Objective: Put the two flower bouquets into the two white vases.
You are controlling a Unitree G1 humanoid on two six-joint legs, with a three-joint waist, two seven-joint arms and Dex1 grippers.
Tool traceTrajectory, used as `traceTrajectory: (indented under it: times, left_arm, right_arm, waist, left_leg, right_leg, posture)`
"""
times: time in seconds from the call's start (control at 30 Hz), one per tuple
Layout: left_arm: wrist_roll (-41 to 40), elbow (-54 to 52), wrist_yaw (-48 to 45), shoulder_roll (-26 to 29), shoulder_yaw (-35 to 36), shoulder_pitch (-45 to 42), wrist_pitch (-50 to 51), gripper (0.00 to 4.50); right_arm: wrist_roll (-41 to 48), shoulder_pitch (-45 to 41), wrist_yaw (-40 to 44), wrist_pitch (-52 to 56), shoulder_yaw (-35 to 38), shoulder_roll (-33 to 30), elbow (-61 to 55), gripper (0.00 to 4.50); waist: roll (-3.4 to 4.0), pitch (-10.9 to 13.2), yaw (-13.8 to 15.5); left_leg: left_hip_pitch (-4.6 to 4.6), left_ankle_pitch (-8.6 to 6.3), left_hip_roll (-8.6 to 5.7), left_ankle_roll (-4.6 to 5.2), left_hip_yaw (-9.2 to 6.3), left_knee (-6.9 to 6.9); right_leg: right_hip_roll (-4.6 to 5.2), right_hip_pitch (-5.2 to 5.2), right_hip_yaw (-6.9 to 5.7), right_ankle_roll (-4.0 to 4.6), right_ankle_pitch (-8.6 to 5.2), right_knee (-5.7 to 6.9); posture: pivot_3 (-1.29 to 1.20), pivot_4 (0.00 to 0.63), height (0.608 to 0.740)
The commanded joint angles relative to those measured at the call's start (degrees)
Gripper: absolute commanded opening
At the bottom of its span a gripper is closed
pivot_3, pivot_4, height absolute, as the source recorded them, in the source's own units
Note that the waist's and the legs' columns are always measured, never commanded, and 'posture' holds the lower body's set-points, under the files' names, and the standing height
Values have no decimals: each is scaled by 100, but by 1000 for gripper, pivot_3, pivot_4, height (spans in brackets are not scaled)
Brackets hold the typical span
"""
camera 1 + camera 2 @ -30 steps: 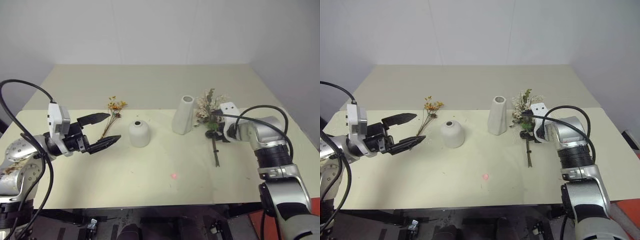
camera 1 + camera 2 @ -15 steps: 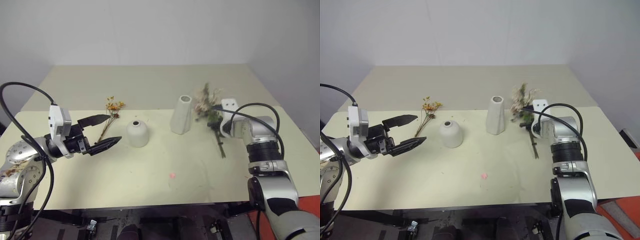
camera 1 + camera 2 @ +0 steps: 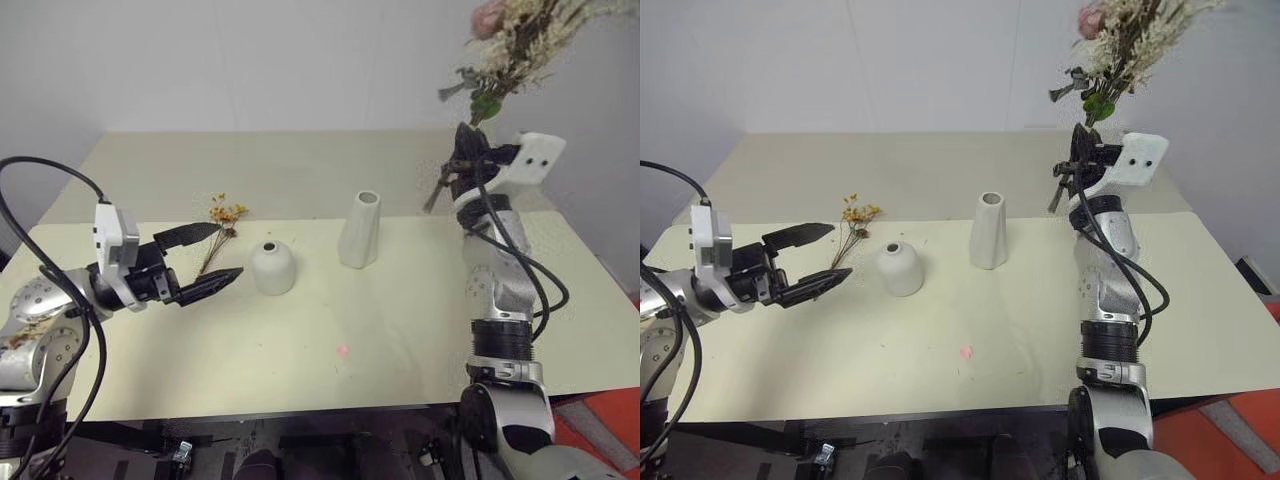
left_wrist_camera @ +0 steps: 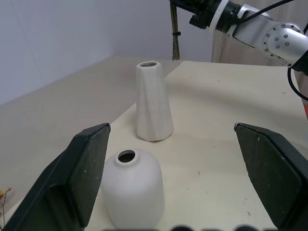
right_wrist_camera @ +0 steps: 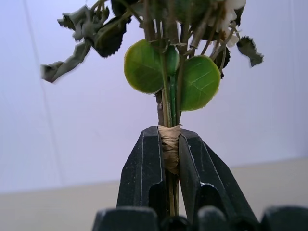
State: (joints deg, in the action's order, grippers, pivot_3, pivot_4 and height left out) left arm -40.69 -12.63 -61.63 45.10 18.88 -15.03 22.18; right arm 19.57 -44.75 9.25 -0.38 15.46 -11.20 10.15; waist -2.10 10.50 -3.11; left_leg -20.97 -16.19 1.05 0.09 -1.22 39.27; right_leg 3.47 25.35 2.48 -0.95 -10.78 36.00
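Above the right side of the surface [image 3: 300,340], the right arm is raised, with its forearm upright and its claw [image 5: 168,144] pointing up and forward. That claw is closed on the taped stems of the large bouquet [image 3: 510,50], which it holds upright and clear of the surface; the pink rose, cream sprigs and green leaves stand at the top, and the stem ends hang below the fingers [image 5: 142,168].

Over the left edge of the surface, the left arm is held low, and its claw [image 3: 205,258] points level toward the middle. Its fingers [image 4: 86,163] are spread wide apart and hold nothing.

Count: two bouquets, two vases. The thin bouquet [image 3: 225,225] of orange-yellow flowers lies on the surface just beyond the left claw. The squat vase [image 3: 272,267] stands just beside it, near the middle of the surface. The tall vase [image 3: 360,230] stands upright to its right, apart from it. Both vases are empty.
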Motion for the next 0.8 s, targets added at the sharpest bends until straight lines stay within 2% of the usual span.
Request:
traceTrajectory:
  times: [0.03,0.2,0.37,0.8]
  left_arm:
    - [-82,-57,-57,99,111,-80,-9,4500]
    - [-76,-54,-76,134,136,-62,10,4500]
    - [-106,-180,-14,140,210,58,55,4500]
    - [-267,-432,85,195,430,376,223,4500]
  right_arm:
    - [341,-481,287,-426,12,209,9,212]
    - [603,-1179,497,-760,69,591,721,212]
    - [529,-1491,677,-894,-75,731,1110,212]
    - [315,-861,532,-702,-282,717,719,212]
  waist:
    - [2,2,-37]
    - [4,3,-94]
    - [6,4,-87]
    - [8,5,-76]
  left_leg:
    - [-1,0,0,0,0,0]
    - [-6,0,0,0,-1,-2]
    - [-9,0,0,-1,-4,-5]
    - [-23,4,-3,-7,-1,-15]
  right_leg:
    - [-1,2,0,0,0,0]
    - [0,13,1,1,0,5]
    - [1,18,-2,2,1,7]
    - [6,43,5,2,1,10]
  posture:
    - [0,150,740]
    - [0,150,740]
    - [0,150,740]
    - [0,150,740]
